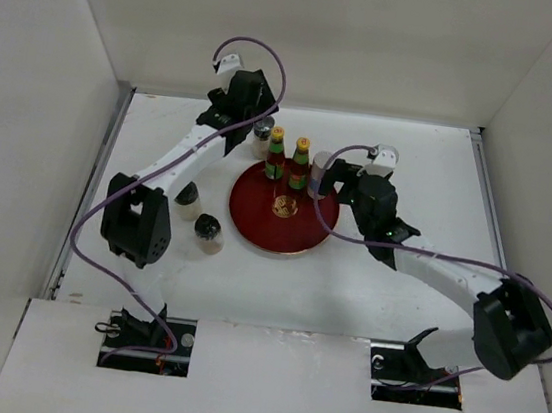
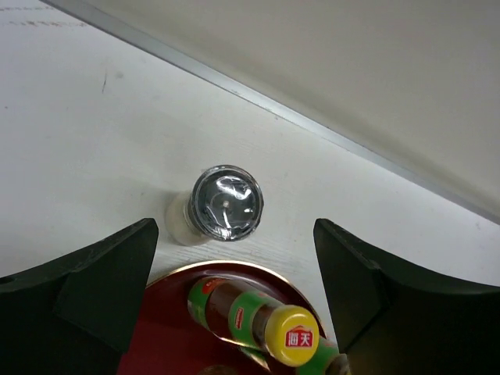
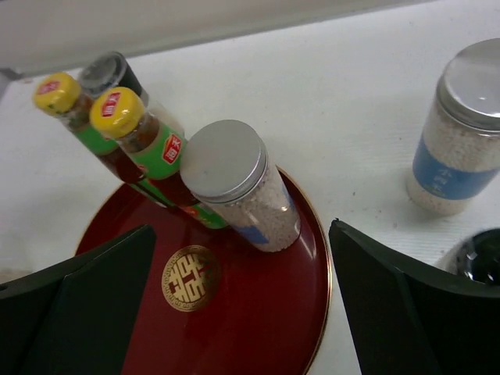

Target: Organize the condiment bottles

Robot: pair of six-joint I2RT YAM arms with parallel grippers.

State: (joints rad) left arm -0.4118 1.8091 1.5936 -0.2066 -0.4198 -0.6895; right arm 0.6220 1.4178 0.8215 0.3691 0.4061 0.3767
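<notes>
Two sauce bottles (image 1: 275,154) stand on red tray (image 1: 254,219).

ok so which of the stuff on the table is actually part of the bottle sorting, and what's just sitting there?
Part of the job:
- two yellow-capped sauce bottles
- two silver-capped shakers, one on the red tray, one off it
- three dark-lidded jars, all off it

Just there:
- red tray
- white table

Soft, even overhead light fills the white table (image 1: 276,287), leaving only faint, short shadows. Glare streaks the jar lid (image 2: 225,201), and the red tray (image 3: 258,328) carries a dull sheen. The top view looks grainy; the 2 wrist views are sharper.
</notes>
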